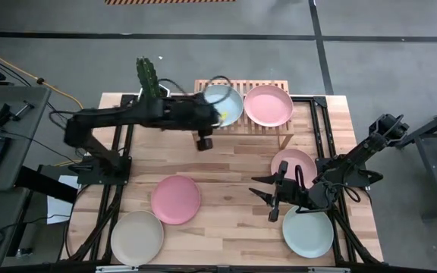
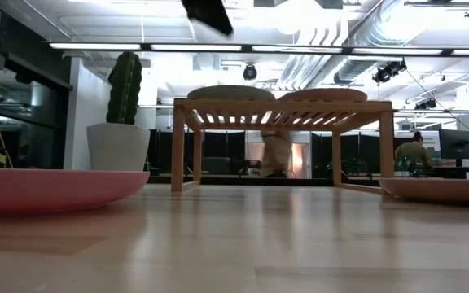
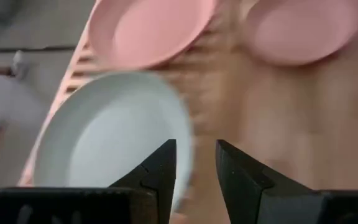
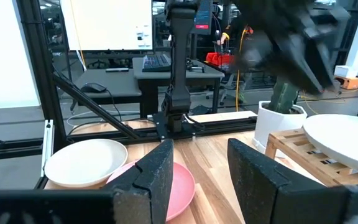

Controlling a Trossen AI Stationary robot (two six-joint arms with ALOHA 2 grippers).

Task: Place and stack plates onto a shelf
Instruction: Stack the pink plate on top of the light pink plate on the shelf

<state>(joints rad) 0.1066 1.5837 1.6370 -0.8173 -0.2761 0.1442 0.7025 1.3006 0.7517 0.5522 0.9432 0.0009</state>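
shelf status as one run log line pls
shelf: blue plate + pink plate on top | left gripper: open, empty, by blue plate | right gripper: open, over table | four plates on table

blurred person (image 2: 277, 151) behind shelf (image 2: 282, 114)

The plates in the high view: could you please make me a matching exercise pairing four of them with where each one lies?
Things:
1. pale blue plate
2. beige plate
3. pale green plate
4. pink plate

Places:
A. near left corner of the table
B. on the shelf, right half
C. near right corner of the table
D. on the shelf, left half

Pairs: 1-D, 2-A, 3-C, 4-B
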